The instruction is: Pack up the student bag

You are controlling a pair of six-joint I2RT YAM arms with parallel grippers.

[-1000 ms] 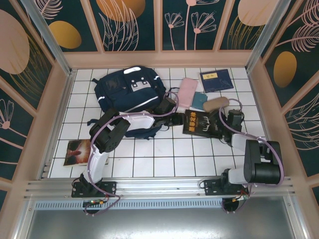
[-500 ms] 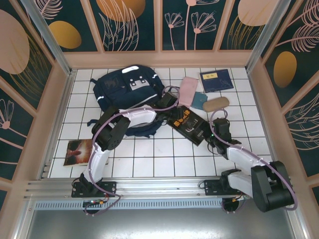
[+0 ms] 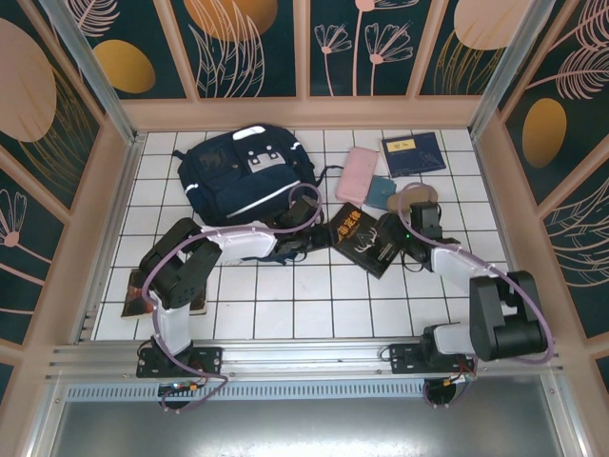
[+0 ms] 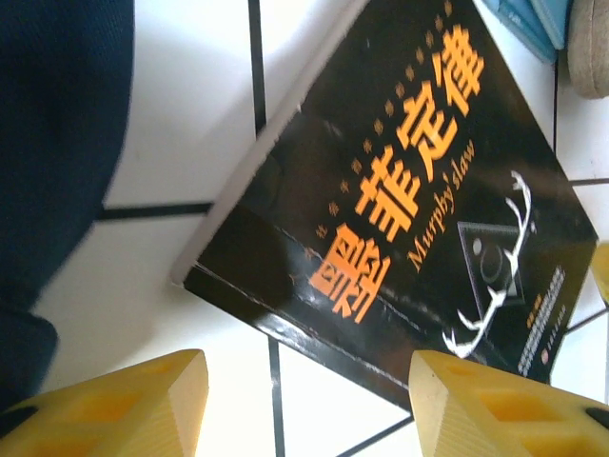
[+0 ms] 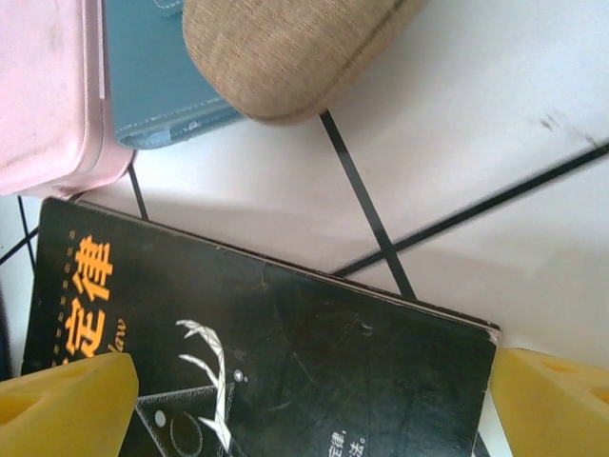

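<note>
I read left gripper released | large navy-blue fabric backpack just beside it, far-left | right gripper released, over glossy black paperback book

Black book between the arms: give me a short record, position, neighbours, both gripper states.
item: black book, orange title, flat on the tiles, not in the bag
beside it: student bag
also near: pink case, teal case, tan pouch
left gripper: open, above the book's edge
right gripper: open, above the book's cover
</note>
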